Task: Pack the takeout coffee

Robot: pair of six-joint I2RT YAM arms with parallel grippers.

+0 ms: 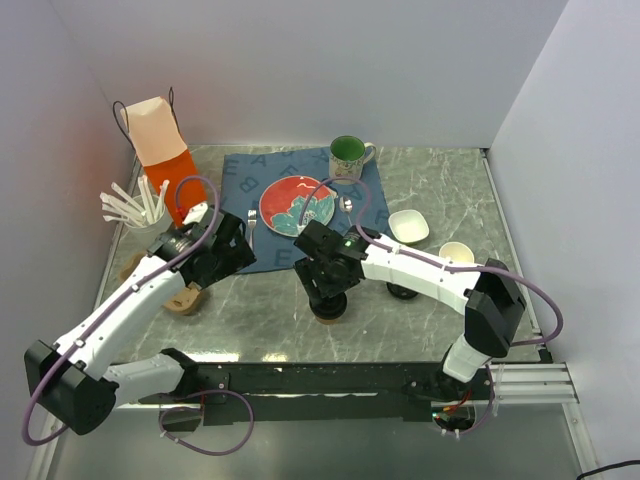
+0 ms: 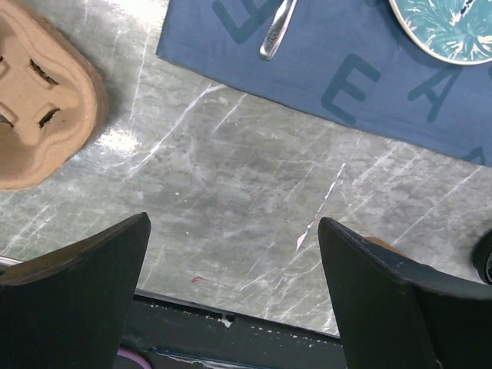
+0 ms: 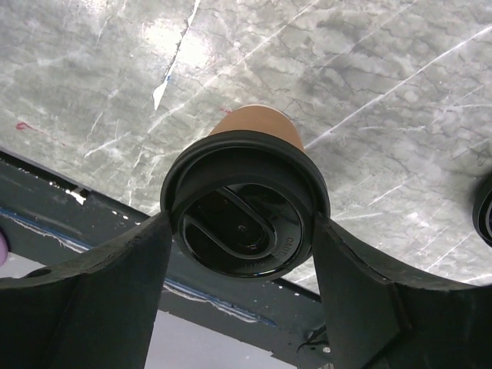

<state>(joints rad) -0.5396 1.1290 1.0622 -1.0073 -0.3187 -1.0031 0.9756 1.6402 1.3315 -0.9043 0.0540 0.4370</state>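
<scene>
Takeout coffee (image 3: pixel 246 192) stands between right end effector (image 3: pixel 241 231) fingers (image 3: pixel 361 292), touching both.

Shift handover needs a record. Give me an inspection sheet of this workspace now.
Surface: grey marble-look tabletop, with a blue lettered fabric placemat on it.
Job's things: takeout coffee, a small brown paper cup with round black plastic lid, upright near the front edge.
Clutter: red-and-teal round plate, green ceramic mug, small white bowl, lidless tan paper cup, orange paper bag, holder of white plastic cutlery, moulded brown cardboard cup carrier.
Grippers: left gripper open and empty; right gripper closed on the coffee's lid.
Cables: purple cables loop along both arms; one crosses the plate in the top view.
Surroundings: plain white walls.
</scene>
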